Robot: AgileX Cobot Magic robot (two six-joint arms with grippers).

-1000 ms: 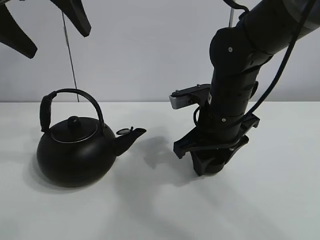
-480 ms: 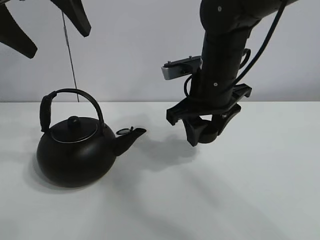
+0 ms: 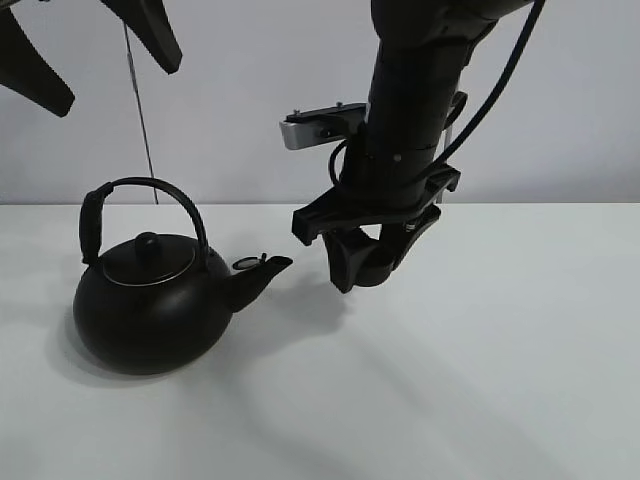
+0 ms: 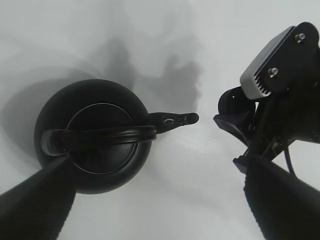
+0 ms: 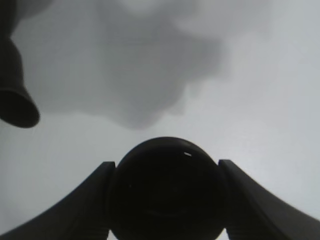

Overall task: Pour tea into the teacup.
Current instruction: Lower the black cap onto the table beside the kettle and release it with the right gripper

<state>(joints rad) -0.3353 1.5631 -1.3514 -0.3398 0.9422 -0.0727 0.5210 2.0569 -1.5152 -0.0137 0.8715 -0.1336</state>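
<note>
The big round black kettle [image 3: 150,310] with an arched handle stands on the white table [image 3: 500,380] at the left, its spout [image 3: 262,268] pointing right. My right gripper [image 3: 365,258] is shut on the tiny black teacup [image 5: 167,192] and holds it in the air, just right of the spout and a little above the table. The spout tip [image 5: 17,107] shows in the right wrist view. My left gripper [image 3: 115,85] is open and empty, high above the kettle [image 4: 92,135].
A thin vertical pole [image 3: 140,110] stands behind the kettle against the pale wall. The right arm [image 4: 272,110] hangs over the table's middle, close to the spout. Bare white tabletop lies to the front and right.
My right gripper has lifted off the table with the teacup and moved left towards the kettle's spout. The kettle and my left gripper have not moved.
</note>
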